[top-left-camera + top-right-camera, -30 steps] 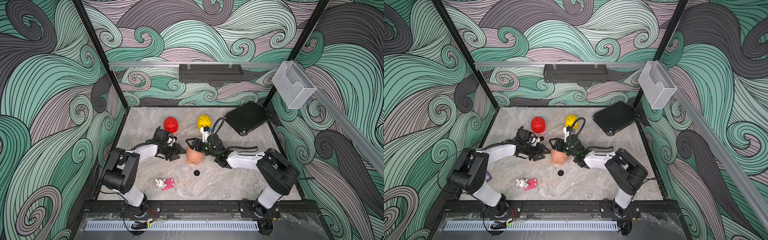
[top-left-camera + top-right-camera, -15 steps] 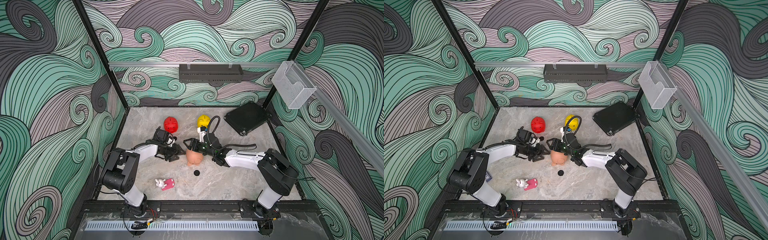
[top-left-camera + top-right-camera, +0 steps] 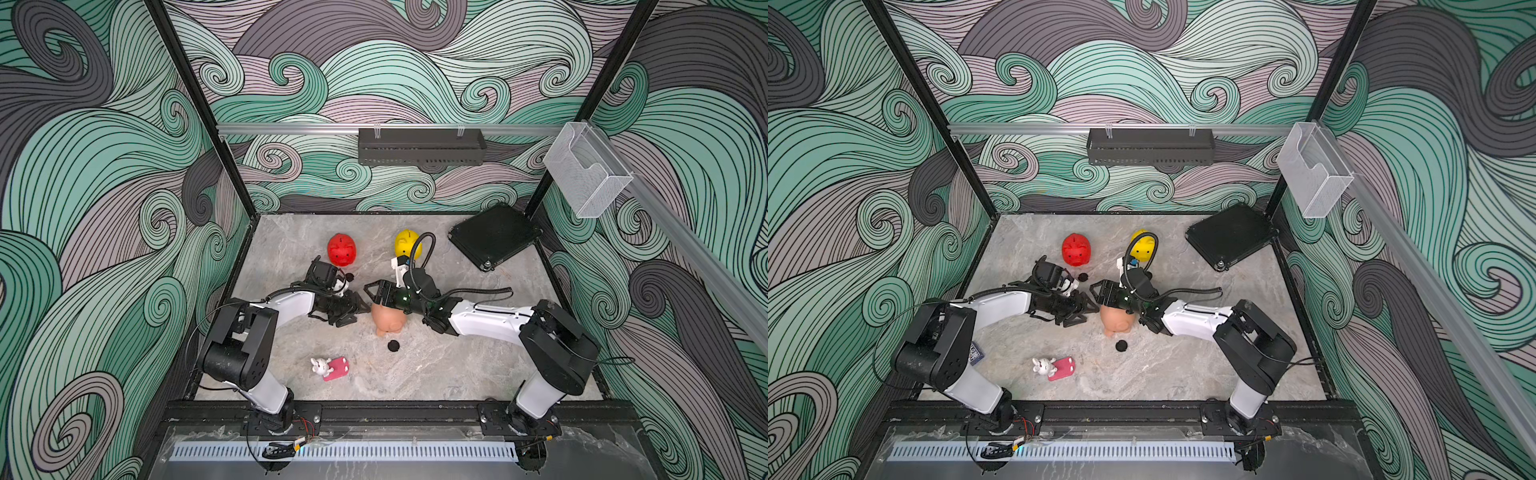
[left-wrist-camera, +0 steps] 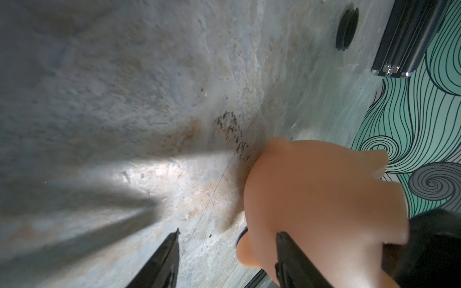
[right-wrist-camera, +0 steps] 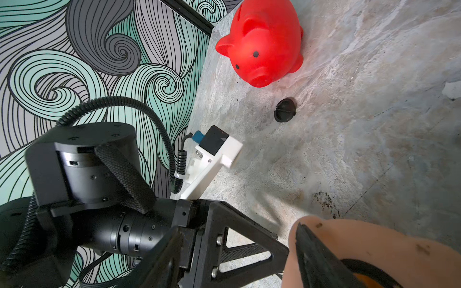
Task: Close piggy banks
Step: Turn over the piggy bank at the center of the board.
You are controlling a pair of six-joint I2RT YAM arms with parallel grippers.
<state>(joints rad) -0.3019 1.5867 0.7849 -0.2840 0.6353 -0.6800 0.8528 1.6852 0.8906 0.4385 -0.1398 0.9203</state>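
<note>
Walls (image 3: 104, 187) papered in swirling teal, grey and mauve waves enclose a grey marbled surface (image 3: 436, 374), with black posts (image 3: 199, 108) at the back corners. A silver rail (image 3: 291, 129) across the back carries a black slotted tray (image 3: 419, 147); a clear holder (image 3: 582, 174) hangs at the side.

A white bunny toy (image 3: 320, 365) touches a pink piece (image 3: 338, 368), well apart from the black case (image 3: 494, 237).

Robot lab test cell: black frame posts (image 3: 197, 104), wave-print wall panels (image 3: 415, 62), marble-look tabletop (image 3: 436, 374), two rail-mounted arms (image 3: 490, 320).
</note>
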